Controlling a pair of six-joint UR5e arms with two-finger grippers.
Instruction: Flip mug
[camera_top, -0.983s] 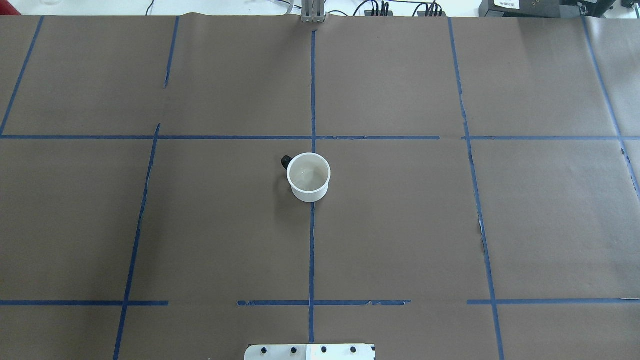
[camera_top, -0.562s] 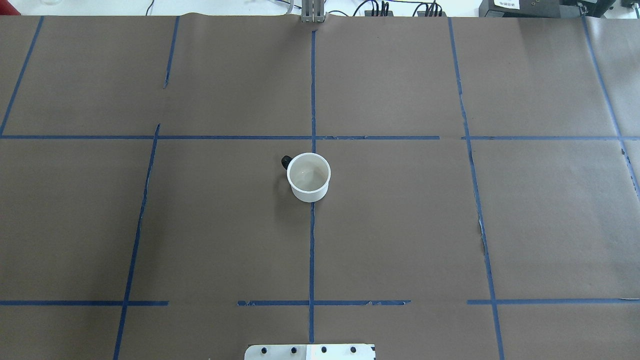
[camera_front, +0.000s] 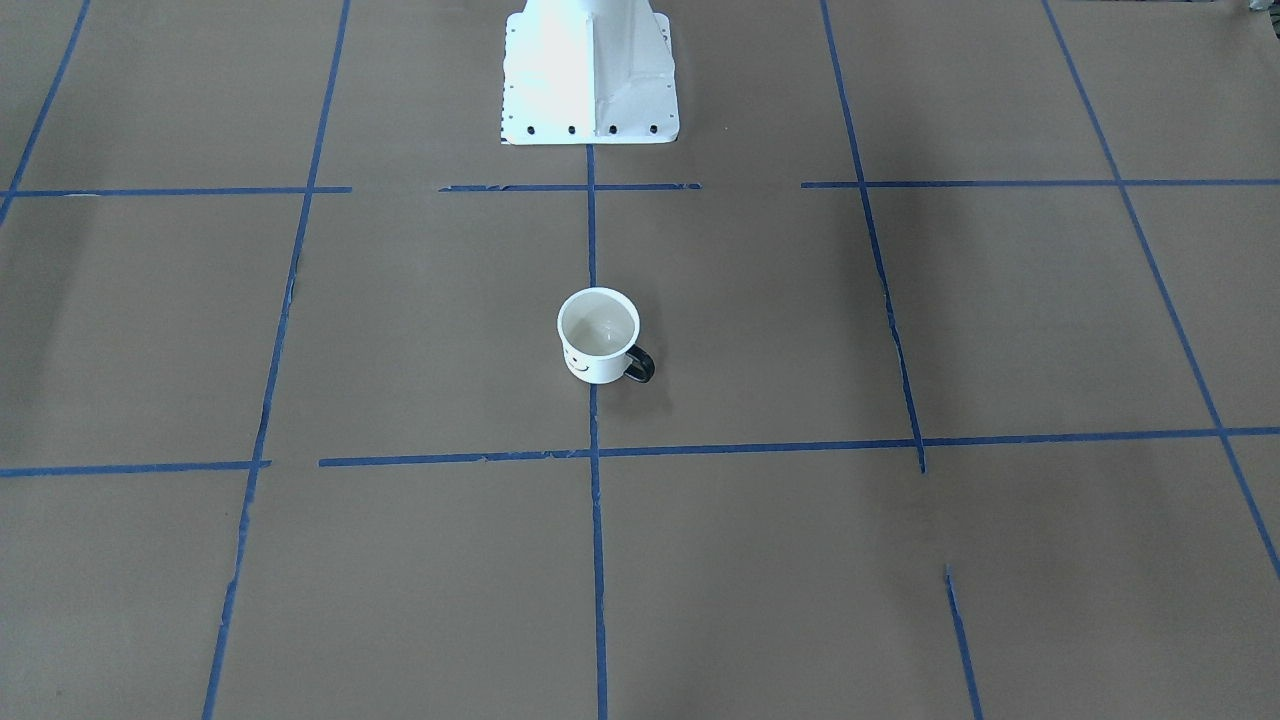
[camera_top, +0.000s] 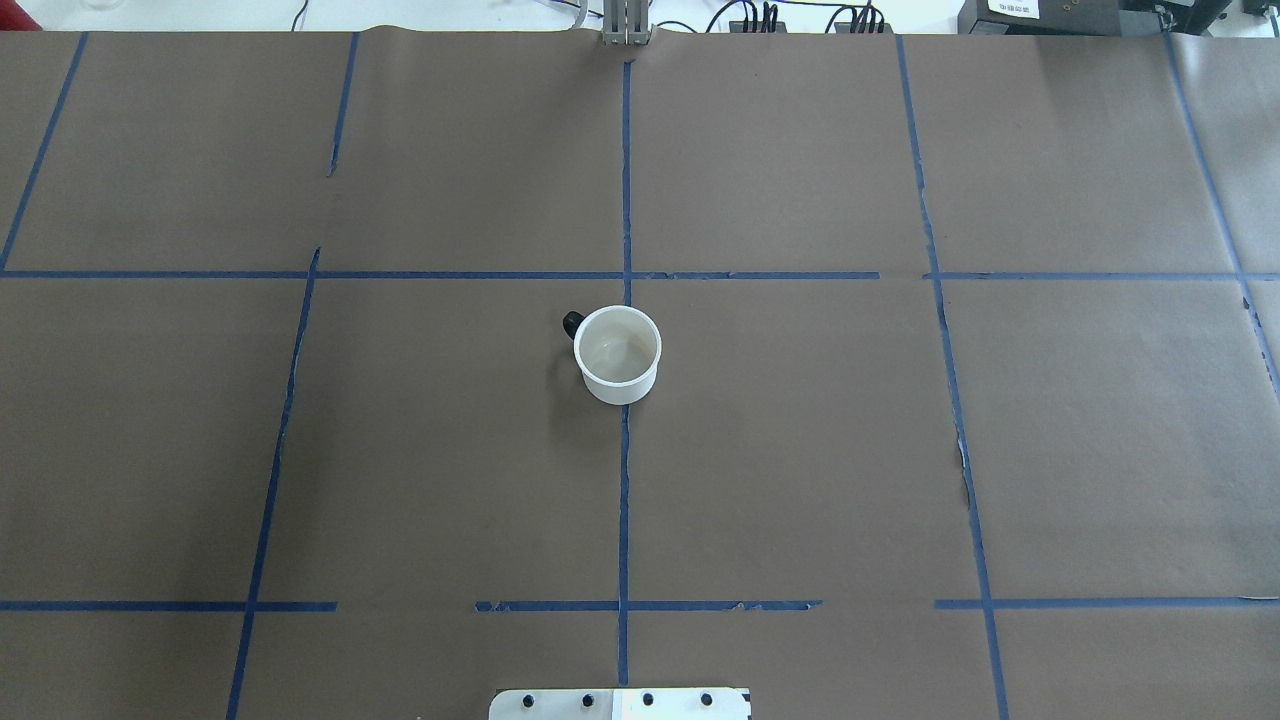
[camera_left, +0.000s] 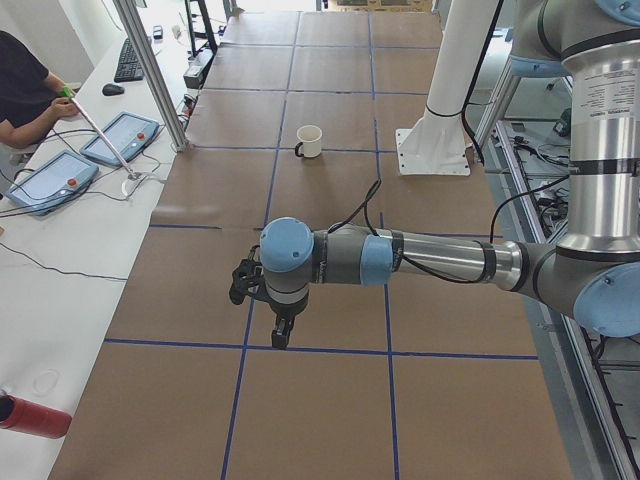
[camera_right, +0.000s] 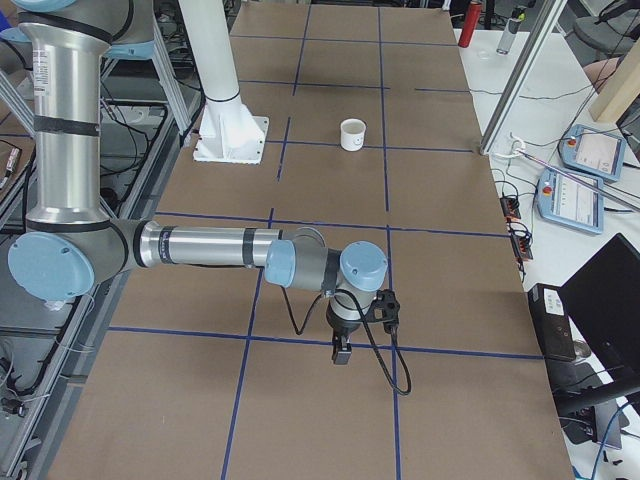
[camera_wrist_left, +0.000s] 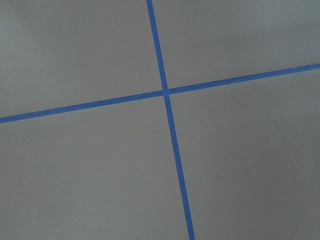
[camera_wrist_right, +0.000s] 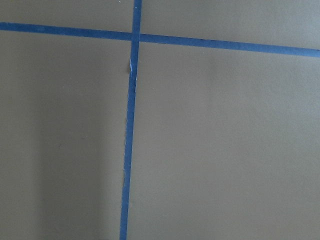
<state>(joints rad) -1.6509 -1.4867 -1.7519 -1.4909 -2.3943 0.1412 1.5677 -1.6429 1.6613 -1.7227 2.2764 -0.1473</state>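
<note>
The white mug (camera_top: 618, 356) stands upright, mouth up, on the middle blue tape line of the brown table. Its black handle points far-left in the overhead view. The front-facing view shows the mug (camera_front: 598, 350) with part of a smiley face on its side. It shows small in the left (camera_left: 309, 141) and right (camera_right: 352, 134) side views. My left gripper (camera_left: 283, 337) hangs over the table's left end, far from the mug. My right gripper (camera_right: 342, 350) hangs over the right end. I cannot tell if either is open or shut. Both wrist views show only paper and tape.
The white robot base plate (camera_front: 590, 100) sits at the table's near edge behind the mug. An aluminium post (camera_left: 150, 75) and teach pendants (camera_left: 120, 137) stand on the operators' side. A person (camera_left: 25, 85) sits there. A red can (camera_left: 30, 416) lies beside the table's left end.
</note>
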